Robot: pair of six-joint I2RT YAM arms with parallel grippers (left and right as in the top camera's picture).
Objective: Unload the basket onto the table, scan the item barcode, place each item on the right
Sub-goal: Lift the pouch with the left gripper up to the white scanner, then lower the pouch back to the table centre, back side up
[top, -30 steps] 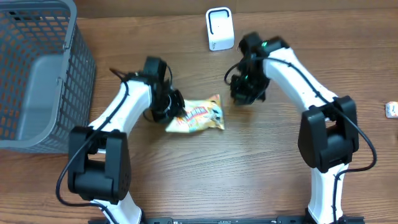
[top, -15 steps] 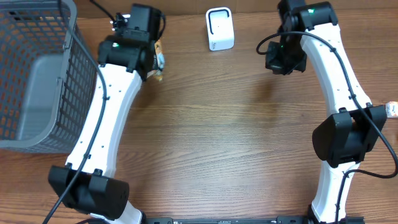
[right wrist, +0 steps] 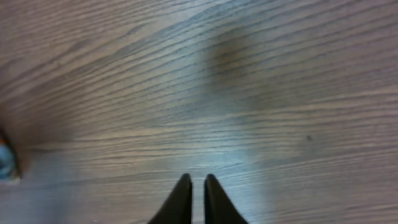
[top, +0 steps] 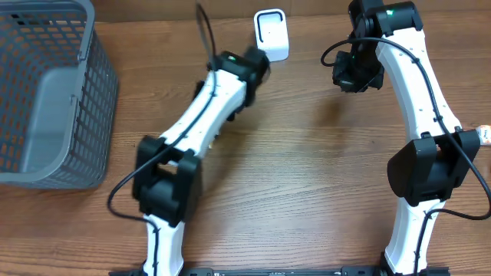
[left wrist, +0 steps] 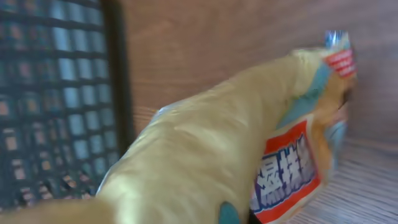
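Snack bag is up off the table atm, clamped in the left gripper. Left wrist cam is partly bag: yellow crinkly plastic w/ a red, white and blue label on its right side. Print is too blurry to read and I can't spot a barcode. From overhead you can't see the bag at all bc the left arm covers it. The gripper end sits just left of the scanner and slightly nearer the robot, close but not touching afaict.

Scanner is the small white box standing at the far edge of the table, middle-ish. Left arm stretches diagonally from its base up toward it.

Right gripper is off to the right of the scanner, well apart from it, hanging above bare wood. Its wrist cam shows the two black fingertips nearly together, only a thin slit between them and nothing in there. So closed and empty imo.

Other stuff:
- Gray mesh basket is way off to the left of the scanner.
- Small white thing is far right of the scanner at the frame edge, too small to tell what.
- Left wrist cam has a dark grid behind the bag, on the left. Prob the basket, but too blurry to say for sure.
- Tiny bluish blob sits at the left edge of the right wrist view, no idea what.
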